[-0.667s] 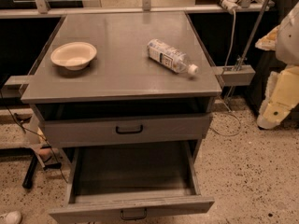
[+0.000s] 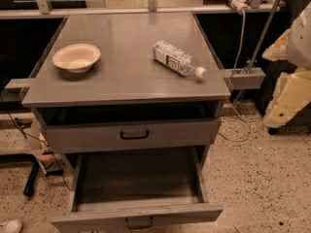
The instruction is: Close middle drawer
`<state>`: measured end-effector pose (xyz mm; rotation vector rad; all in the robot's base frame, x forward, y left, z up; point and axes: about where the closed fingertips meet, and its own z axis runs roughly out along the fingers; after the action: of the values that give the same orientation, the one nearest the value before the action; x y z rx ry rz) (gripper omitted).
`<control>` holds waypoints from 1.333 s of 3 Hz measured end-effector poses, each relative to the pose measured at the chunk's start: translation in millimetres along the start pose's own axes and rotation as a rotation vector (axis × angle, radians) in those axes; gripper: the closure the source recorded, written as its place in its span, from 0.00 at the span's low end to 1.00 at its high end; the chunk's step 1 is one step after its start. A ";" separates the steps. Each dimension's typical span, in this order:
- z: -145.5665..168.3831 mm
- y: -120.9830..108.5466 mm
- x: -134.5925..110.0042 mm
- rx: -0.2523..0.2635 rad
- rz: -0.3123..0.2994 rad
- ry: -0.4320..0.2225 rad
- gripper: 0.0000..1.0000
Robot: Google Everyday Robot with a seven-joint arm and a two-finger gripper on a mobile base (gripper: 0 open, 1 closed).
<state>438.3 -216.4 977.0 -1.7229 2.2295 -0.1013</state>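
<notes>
The grey counter [image 2: 126, 76] fills the middle of the view. Its back corners run up to a rail, and its base is hidden behind the drawers. The middle drawer [image 2: 138, 178] stands pulled far out past the counter's front edge, its long shallow tray bare. Its low front is partly cut off by the bottom of the view, but the whole of its small black handle [image 2: 139, 222] shows. Above it the top drawer [image 2: 131, 136] sits a little way out under the front edge, and the gap over it is too dark to see into. Well off the counter's right edge hang the pale, blurred parts of the arm, cut off at the side. The gripper [image 2: 287, 100] seems to be the lower cream part, and it stands wide open and has hold of nothing. A bottle [image 2: 178, 58] lies on its side near the right edge, cap toward the front right corner. A bowl [image 2: 77, 57] sits upright near the left edge. Against the earlier frame, the drawers, bottle, bowl and arm sit as they did, but the gripper has begun to close.
</notes>
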 end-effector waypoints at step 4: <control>0.3 2.1 2.9 0.009 0.001 0.006 1.00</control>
<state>435.8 -218.6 975.6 -1.7193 2.2306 -0.1156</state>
